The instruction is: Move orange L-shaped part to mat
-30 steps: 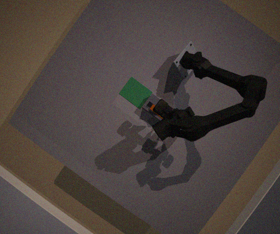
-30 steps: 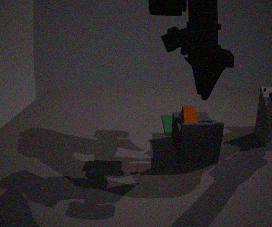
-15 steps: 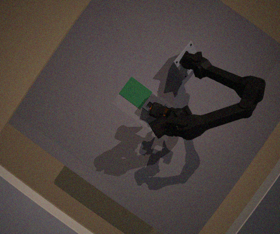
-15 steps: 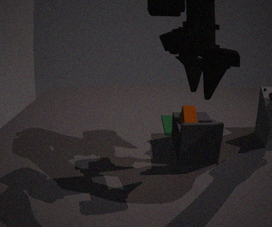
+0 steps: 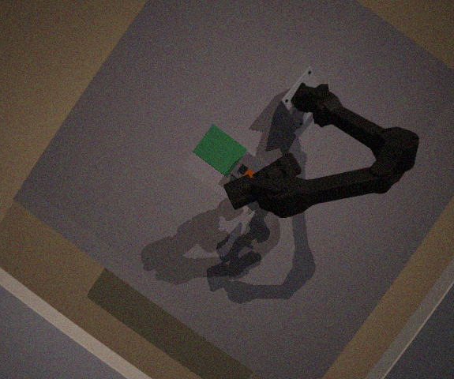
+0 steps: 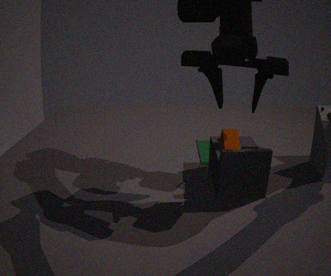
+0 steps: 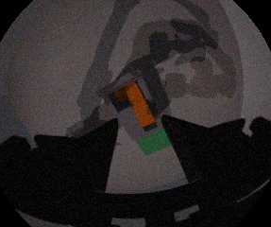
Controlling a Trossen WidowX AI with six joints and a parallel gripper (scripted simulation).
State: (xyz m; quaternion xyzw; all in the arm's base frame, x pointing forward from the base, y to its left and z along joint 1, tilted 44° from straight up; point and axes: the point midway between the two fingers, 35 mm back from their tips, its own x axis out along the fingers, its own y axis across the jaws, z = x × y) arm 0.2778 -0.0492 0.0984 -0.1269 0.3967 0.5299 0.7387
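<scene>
One end of the orange part [image 6: 230, 138] is sticking up out of the grey tray [image 6: 242, 172], and we are taking the tray as our landmark. Going left to right in the exterior view: the green mat [image 6: 203, 151] is peeking out at the tray's left edge, the raised orange end is standing above the tray's top slightly left of its middle, and the arm's base bracket [image 6: 323, 136] is sitting well off to the tray's right.

We are seeing the gripper [image 6: 236, 107] hanging well above the tray, fingers pointing straight down, with the raised end lying below the gap and a touch left of its centre. In the wrist view the part [image 7: 138, 106] is running as a long strip diagonally across the tray, its near end tipped up, the mat [image 7: 153, 143] just beside the tray's near side.

The fingers are standing spread, roughly mid-range, touching nothing and holding nothing. We are judging the pinch as the next step: it is calling for a straight descent with a small shift left, fingers straddling the strip's narrow width, not its long axis.
</scene>
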